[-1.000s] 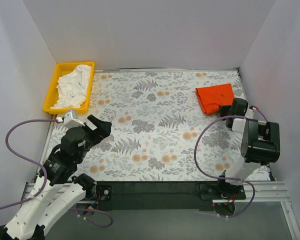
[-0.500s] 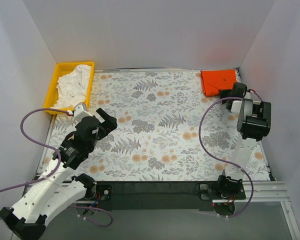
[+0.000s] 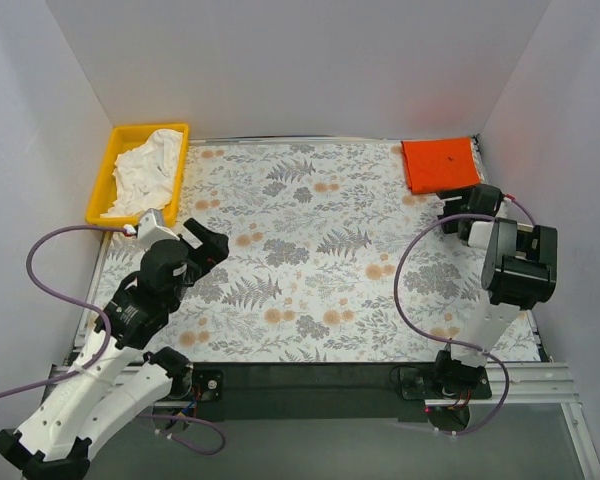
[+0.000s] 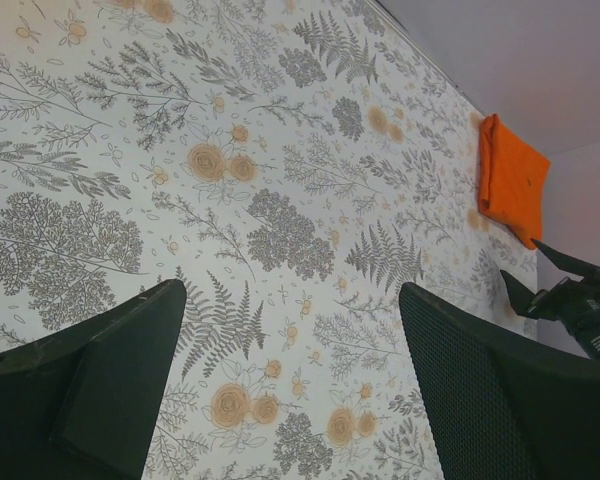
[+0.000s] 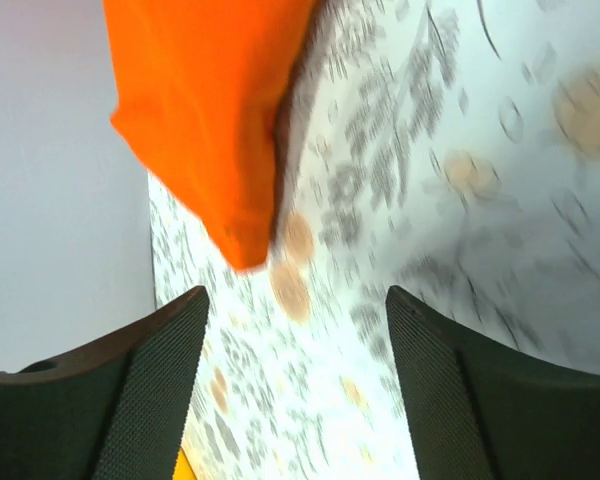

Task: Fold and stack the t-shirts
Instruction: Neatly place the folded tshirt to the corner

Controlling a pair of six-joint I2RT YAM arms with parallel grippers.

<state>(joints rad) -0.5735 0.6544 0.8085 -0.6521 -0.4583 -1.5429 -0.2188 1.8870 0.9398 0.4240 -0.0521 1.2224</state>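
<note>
The orange-red t-shirt (image 3: pixel 440 164) lies folded flat in the table's far right corner, and also shows in the left wrist view (image 4: pixel 515 180) and the right wrist view (image 5: pixel 205 110). My right gripper (image 3: pixel 448 203) (image 5: pixel 295 310) hovers just in front of its near edge, open, with nothing between the fingers. The white t-shirt (image 3: pixel 147 175) sits crumpled in the yellow tray (image 3: pixel 102 182) at the far left. My left gripper (image 3: pixel 208 240) (image 4: pixel 292 295) stands open and empty over the floral cloth, a little in front of the tray.
White walls close in the table on the left, back and right. The right wall runs right beside the orange shirt. Purple cables loop from both arms over the near part of the floral cloth (image 3: pixel 310 260).
My right gripper carried the orange-red shirt from the right middle into the far right corner, let it go and drew back a little. The left arm shifted slightly, staying open.
</note>
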